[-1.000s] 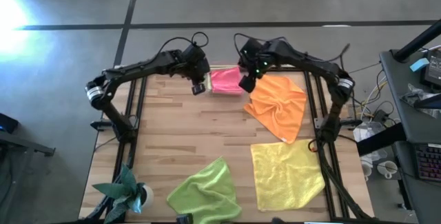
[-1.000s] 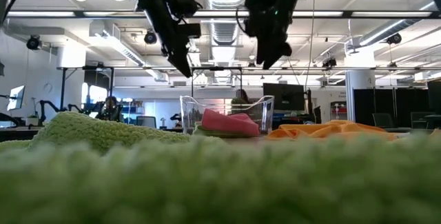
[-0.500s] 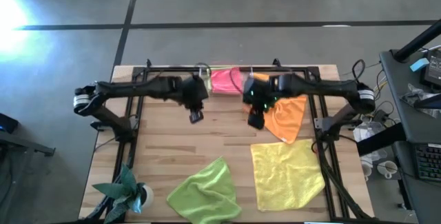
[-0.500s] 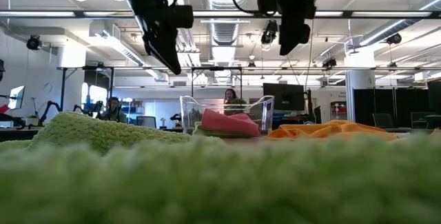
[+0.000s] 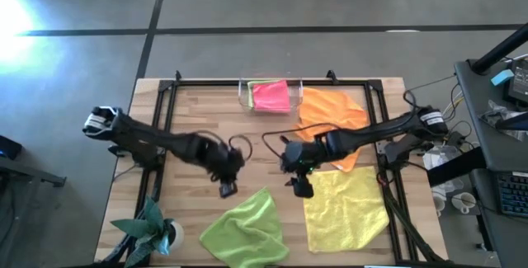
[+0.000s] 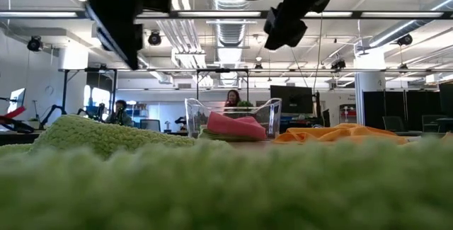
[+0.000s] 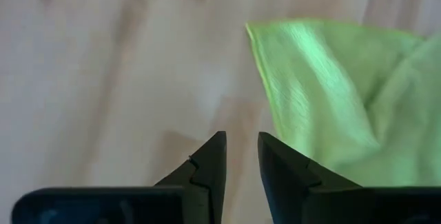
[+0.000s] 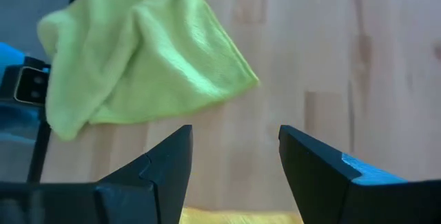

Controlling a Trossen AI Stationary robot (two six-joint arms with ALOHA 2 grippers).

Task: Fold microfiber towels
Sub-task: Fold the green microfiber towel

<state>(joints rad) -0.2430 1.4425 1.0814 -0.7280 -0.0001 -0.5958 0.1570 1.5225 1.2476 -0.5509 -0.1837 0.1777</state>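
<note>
Above the near green towel (image 5: 245, 229), left gripper (image 5: 227, 189) nearly together, right gripper (image 5: 300, 187) about half open, both empty. Crumpled, corner pointing between them. Could pinch two layers, probably, or snag the yellow towel (image 5: 345, 208) just beside.

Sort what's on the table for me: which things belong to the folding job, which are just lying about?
Job:
pink towel
orange towel
yellow towel
green towel
clear tray holding the pink towel

Lying about:
potted plant at the near left corner
</note>
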